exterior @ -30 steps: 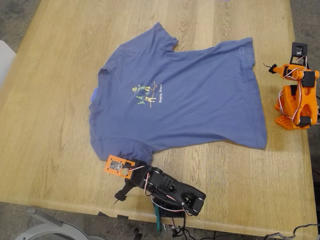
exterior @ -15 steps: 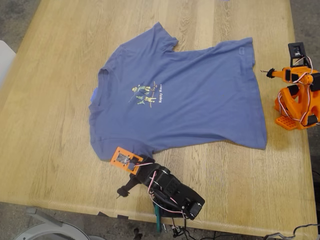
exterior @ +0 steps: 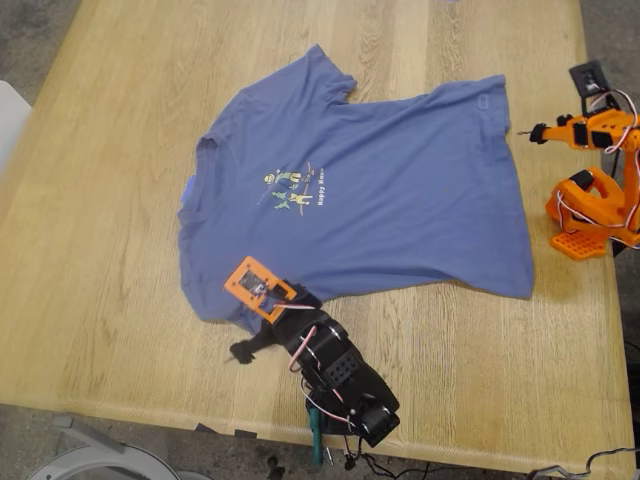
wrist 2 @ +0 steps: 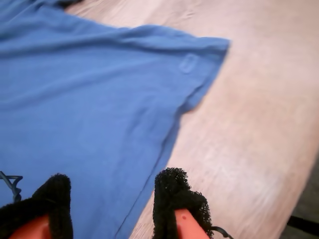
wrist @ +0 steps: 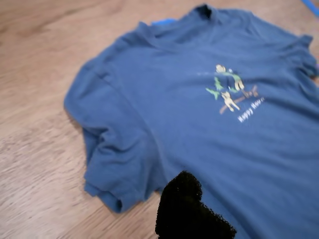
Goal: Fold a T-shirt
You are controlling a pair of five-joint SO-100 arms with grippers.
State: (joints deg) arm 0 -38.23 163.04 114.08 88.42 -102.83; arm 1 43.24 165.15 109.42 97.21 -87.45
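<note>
The slate-blue T-shirt [exterior: 370, 190] lies flat and face up on the table, collar toward the exterior view's left, hem toward its right. Its yellow-green print [exterior: 295, 188] shows on the chest. My first gripper [exterior: 245, 322], on the black arm, hovers at the near sleeve [wrist: 114, 164]. One black pad [wrist: 184, 204] shows over the cloth, and in the exterior view a jaw sticks out sideways, so it looks open and empty. My second gripper [wrist 2: 107, 199], on the orange arm [exterior: 590, 130], is open and empty above the hem [wrist 2: 174, 124] near the far hem corner.
The wooden table [exterior: 120, 300] has bare wood all round the shirt. Its near edge runs just behind the black arm's base [exterior: 360, 415]. The orange arm's base [exterior: 585, 215] stands at the exterior view's right edge. A pale object [exterior: 8, 110] shows beyond the table's left edge.
My first gripper has swung from the bare table onto the near sleeve. My second gripper has lifted and drawn slightly toward the exterior view's top right. The shirt has not moved.
</note>
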